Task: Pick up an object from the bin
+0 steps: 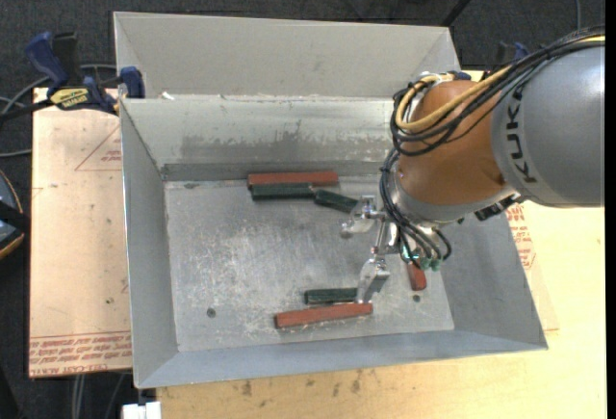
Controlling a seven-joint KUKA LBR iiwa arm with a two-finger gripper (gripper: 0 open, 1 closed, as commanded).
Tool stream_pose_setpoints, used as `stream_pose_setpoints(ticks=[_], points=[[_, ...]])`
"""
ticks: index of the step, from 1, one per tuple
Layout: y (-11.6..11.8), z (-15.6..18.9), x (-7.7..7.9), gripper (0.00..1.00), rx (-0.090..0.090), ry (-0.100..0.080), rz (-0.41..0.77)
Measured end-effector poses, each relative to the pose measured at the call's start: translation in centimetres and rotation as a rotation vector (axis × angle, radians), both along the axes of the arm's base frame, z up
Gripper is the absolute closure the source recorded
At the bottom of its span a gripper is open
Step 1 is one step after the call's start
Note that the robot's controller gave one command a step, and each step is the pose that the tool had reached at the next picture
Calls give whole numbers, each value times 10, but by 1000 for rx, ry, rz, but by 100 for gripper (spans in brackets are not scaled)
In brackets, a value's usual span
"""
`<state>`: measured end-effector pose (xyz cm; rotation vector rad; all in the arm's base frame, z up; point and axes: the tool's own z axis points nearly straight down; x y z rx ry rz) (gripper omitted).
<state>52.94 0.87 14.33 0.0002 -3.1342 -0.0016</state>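
My gripper [366, 248] hangs low over the right half of the bin floor, under the orange cover. It is open: one metal fingertip [356, 218] sits near the end of a dark green strip [334, 200], and the other [372, 280] reaches down beside a short dark green bar [330, 296]. Nothing shows between the fingers. A long red bar [322, 314] lies just below the green bar, close to the front wall. A small red piece [416, 277] lies to the right of the gripper, partly under the cables.
A long red and green bar [292, 182] lies along the foot of the back wall, left of the gripper. The arm and its cover hide the bin's right rear corner.
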Motion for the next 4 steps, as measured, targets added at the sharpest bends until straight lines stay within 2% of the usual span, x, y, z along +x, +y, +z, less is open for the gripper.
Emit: stream_pose_setpoints(ticks=[1,2,3,4], points=[[0,4,2,0,0,-7,0],[20,-68,-35,100,1,-8,4],[20,-68,-35,100,1,-8,4],[7,73,-32,100,0,-9,-9]])
